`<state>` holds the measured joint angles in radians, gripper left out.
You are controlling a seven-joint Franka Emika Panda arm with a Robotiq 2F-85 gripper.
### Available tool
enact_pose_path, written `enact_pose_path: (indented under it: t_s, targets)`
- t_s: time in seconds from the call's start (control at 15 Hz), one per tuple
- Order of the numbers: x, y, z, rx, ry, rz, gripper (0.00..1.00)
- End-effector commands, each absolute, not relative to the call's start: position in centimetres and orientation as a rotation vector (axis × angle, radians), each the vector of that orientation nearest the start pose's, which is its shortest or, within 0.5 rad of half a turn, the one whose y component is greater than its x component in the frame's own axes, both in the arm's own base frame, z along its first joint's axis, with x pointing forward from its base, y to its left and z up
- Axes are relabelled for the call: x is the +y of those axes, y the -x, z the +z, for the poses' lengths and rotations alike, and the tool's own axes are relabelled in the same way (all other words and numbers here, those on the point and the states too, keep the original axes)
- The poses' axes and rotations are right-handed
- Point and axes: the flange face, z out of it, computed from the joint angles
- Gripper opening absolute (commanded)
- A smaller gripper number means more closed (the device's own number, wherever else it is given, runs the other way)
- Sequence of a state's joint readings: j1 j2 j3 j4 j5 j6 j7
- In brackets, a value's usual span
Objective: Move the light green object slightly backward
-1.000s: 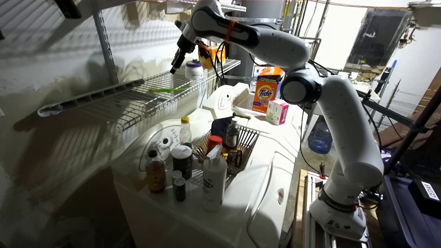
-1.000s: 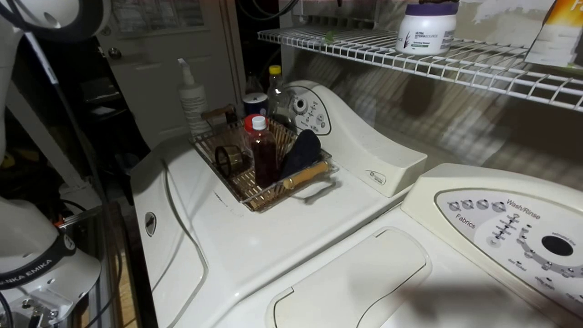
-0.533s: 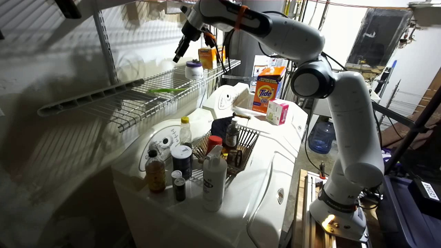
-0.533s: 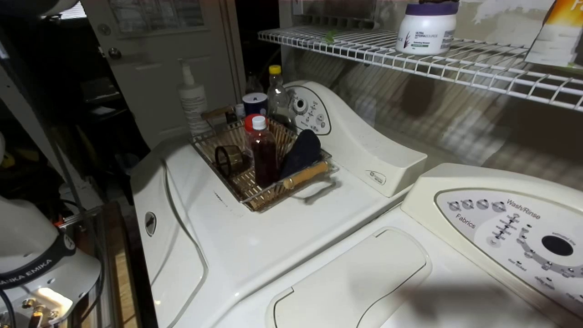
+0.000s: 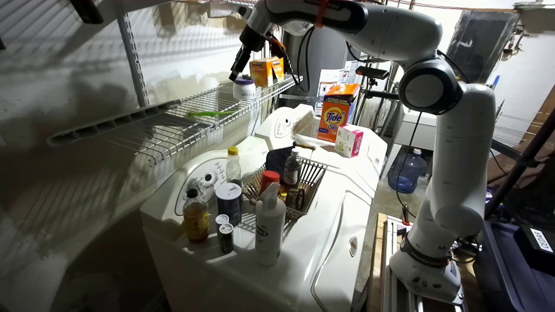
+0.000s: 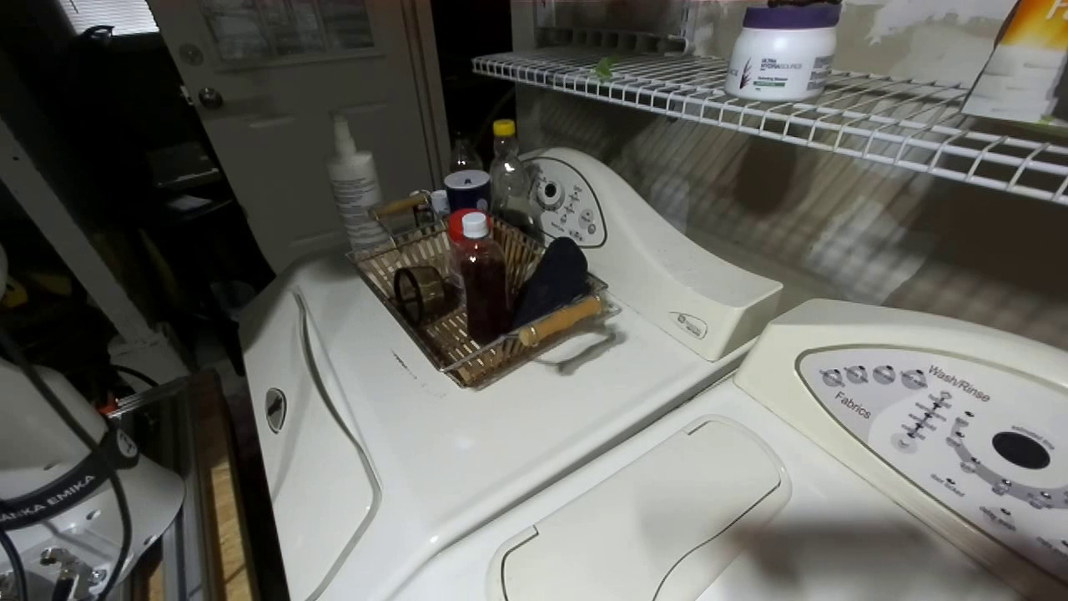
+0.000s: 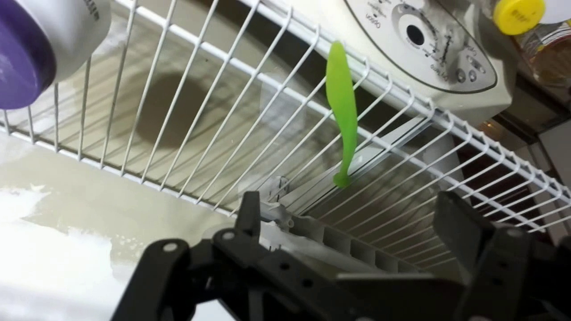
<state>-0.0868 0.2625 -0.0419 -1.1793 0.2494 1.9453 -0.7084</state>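
Light green object [image 7: 344,107] is lying slantwise across the worktop [image 7: 229,59], a white wire shelf, its broad end reaching the front rail, its narrow stem running inward toward the wall [image 7: 134,209]. Claw [image 7: 349,203] is hanging above the worktop, well apart from the object, its two fingers [image 7: 248,214] standing wide apart and holding nothing. We are guessing that a pickup is pending and are taking "backward" as toward the wall, claiming certainty on neither. For the grasp we are favouring the stem: in the wrist view the fingers are facing each other across its width, so we are advising a slow, straight descent, stopping short of hooking the tips in the wires, then a light squeeze, a small lift, a brief shift and a gentle release. In an exterior view the claw is showing just beside the purple lid of a white jar [image 5: 244,91]; we are not judging contact there, though the wrist view is putting the jar well to one side. Against the frame of a second ago, we are finding the claw slightly higher and nearer the jar in an exterior view, the arm [image 5: 394,34] sitting farther from the wall, and the light green object lying in the same place.
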Motion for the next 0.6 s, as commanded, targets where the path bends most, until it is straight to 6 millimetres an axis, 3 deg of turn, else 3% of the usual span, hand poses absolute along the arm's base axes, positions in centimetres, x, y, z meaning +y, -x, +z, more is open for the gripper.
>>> enact_pose_path:
  t_s: [0.0,0.53]
  targets:
    - [-5.3,-61.9,69.0,-0.742,2.863,-0.842,1.00]
    - [-3.8,-55.2,66.2,-0.702,2.840,-0.866,1.00]
